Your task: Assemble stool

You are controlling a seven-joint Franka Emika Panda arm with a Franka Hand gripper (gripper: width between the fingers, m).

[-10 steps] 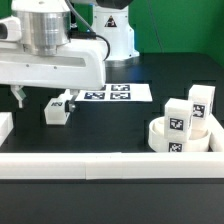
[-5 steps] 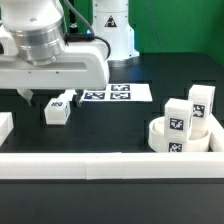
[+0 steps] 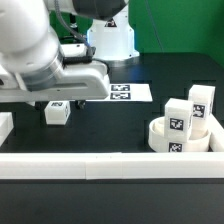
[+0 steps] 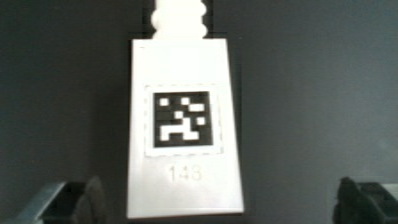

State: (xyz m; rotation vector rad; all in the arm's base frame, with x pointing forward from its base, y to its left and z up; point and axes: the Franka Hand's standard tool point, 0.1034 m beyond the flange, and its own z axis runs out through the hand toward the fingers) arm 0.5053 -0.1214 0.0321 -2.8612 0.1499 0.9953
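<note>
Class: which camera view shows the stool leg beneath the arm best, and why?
The wrist view: the leg fills the picture, tag plainly visible. In the exterior view the leg is small and partly hidden under the arm.

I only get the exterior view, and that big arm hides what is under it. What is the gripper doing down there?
Observer: In the wrist view the gripper is open, one finger on each side of a white leg.
Operator: Is it squeezing the leg?
Observer: No, a dark gap shows between the leg and each finger.
Operator: Anything marked on it?
Observer: A black-and-white tag faces the camera, with faint digits below it.
</note>
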